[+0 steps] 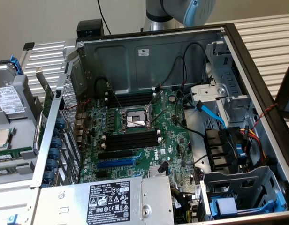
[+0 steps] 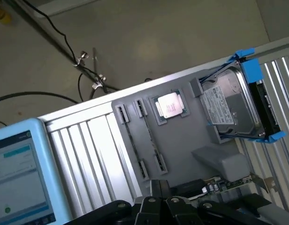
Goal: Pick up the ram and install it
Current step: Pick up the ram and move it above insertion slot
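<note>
Beside the open computer case (image 1: 257, 70), on the grey tray (image 2: 182, 140) that rests on the slatted tabletop (image 2: 88, 140), the ram (image 1: 14, 153) stands edge-up in a long holder, just beside the processor chip (image 2: 170, 105). My pincer (image 2: 159, 200) hangs above that tray, fully closed and holding nothing. The danger I judge most likely is a skewed grip. So thin an edge could slip or twist in my grasp, and the holder's end clips might drag at it. The ram looks like a narrow green strip; its chips and label I cannot make out.
</note>
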Controlling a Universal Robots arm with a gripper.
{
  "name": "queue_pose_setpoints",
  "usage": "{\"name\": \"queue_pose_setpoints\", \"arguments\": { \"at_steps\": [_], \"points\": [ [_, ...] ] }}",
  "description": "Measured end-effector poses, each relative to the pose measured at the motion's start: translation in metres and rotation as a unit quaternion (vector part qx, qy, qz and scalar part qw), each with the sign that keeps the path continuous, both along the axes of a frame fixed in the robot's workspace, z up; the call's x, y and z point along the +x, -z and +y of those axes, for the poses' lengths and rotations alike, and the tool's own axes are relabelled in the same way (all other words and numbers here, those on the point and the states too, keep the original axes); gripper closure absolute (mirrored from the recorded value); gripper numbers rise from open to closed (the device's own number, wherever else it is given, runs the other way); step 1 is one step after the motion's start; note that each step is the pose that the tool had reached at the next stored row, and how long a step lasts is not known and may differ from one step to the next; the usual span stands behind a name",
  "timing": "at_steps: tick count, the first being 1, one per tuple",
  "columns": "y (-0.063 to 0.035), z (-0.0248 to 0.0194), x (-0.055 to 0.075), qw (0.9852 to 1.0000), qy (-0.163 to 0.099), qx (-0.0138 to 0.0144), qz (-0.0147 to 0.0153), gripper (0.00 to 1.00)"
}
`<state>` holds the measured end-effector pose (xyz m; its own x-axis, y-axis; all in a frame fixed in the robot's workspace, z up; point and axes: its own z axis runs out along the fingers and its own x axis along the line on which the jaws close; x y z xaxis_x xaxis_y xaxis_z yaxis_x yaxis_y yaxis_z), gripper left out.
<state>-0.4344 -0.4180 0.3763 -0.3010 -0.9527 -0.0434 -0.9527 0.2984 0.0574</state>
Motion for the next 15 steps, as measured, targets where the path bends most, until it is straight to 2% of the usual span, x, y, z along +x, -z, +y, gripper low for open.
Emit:
{"name": "queue_pose_setpoints", "arguments": {
  "at_steps": [3,6,10,12,15],
  "points": [
    [0.003,0.0,-0.0001,0.9996,-0.028,0.0009,-0.0002,0.89],
    [0.0055,0.0,-0.0001,0.9985,-0.054,0.0013,-0.0001,0.89],
    [0.0057,0.0,-0.0005,0.9982,-0.059,0.0016,-0.0001,0.89],
    [0.0069,0.0,-0.0009,0.9973,-0.074,0.0019,-0.0002,0.89],
    [0.0094,-0.0001,-0.0009,0.9949,-0.101,0.0022,-0.0002,0.89]
  ]
}}
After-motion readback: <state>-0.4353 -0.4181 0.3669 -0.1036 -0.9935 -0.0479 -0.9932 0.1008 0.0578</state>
